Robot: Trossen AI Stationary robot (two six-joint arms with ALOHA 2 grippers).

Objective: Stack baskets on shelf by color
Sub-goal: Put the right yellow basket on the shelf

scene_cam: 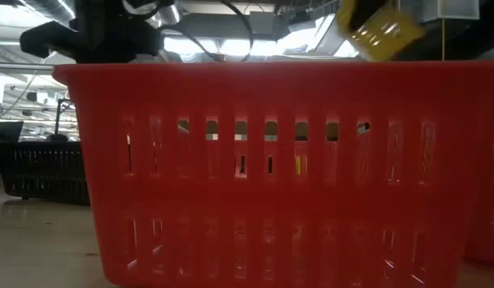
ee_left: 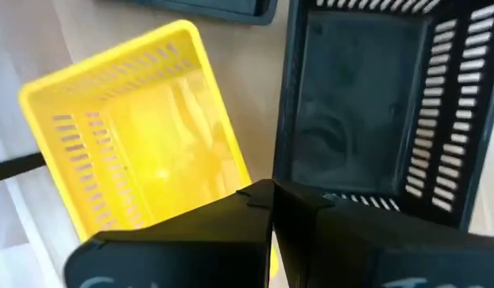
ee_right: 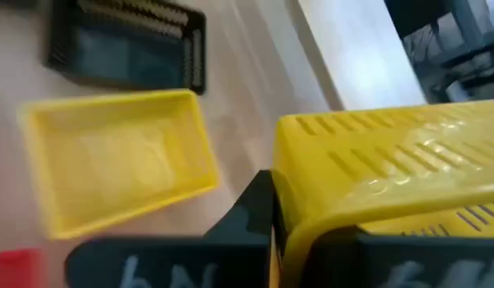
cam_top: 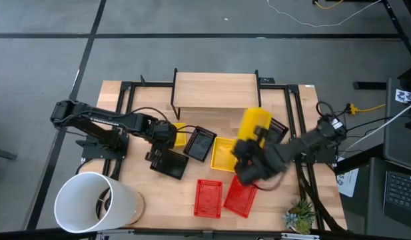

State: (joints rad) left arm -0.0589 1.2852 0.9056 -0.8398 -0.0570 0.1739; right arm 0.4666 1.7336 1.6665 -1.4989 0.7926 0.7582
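My right gripper point(ee_right: 272, 220) is shut on a yellow basket point(cam_top: 254, 127), held up in front of the wood-topped shelf point(cam_top: 215, 90); the low view shows this basket point(scene_cam: 381, 29) high above the table. Another yellow basket point(cam_top: 223, 153) lies on the table below. My left gripper point(ee_left: 271, 192) is shut and points down over the gap between a yellow basket point(ee_left: 134, 136) and a black basket point(ee_left: 375, 104). Another black basket point(cam_top: 170, 164) lies near it. Two red baskets point(cam_top: 208, 198) point(cam_top: 240, 198) rest near the front edge. My right gripper pinches the yellow basket's wall at one end point(ee_right: 299, 204) between its two fingers, coming at it slanting down from the table's right and near side. The basket is lifted clear of the table and tilted, reaching away from the fingers toward the shelf. My left gripper's shut fingertips point(ee_left: 259, 196) stand at the near corner of the black basket; whether they touch it I cannot tell.
A large white bucket point(cam_top: 92, 200) lies at the front left. A small plant point(cam_top: 300, 217) sits at the front right corner. A further black basket point(cam_top: 278, 127) lies behind the right arm. A red basket point(scene_cam: 271, 176) fills the low view.
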